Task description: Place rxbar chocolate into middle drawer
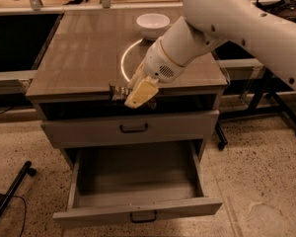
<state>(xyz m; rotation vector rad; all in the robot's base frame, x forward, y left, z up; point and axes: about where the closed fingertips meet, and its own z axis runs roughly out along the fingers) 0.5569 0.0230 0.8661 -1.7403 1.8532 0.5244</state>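
Grey-tan wood grain covers the cabinet top (79, 58) in the single camera view, and I read all positions from this view. The white arm (237, 19) enters from the upper right and slopes down to the front edge of the top. The gripper (133, 98) sits at that front edge, just above the recess under the top. Its pale yellow fingers (141, 92) are clamped on the rxbar chocolate (117, 91). The bar's dark wrapper sticks out to the left of the fingers, level with the edge of the top. I cannot tell whether the bar touches the surface or is lifted just off it. The upper drawer front (89, 131) below it is closed and carries a dark bar handle (133, 128). The middle drawer (138, 212) is pulled well out towards the camera, directly below the gripper, with its interior visible and its own handle on the front panel. A white bowl (153, 24) stands at the far side of the top, well apart from the gripper. A bright curved reflection (124, 58) lies on the top between bowl and gripper. The cabinet stands on a speckled floor (256, 181).
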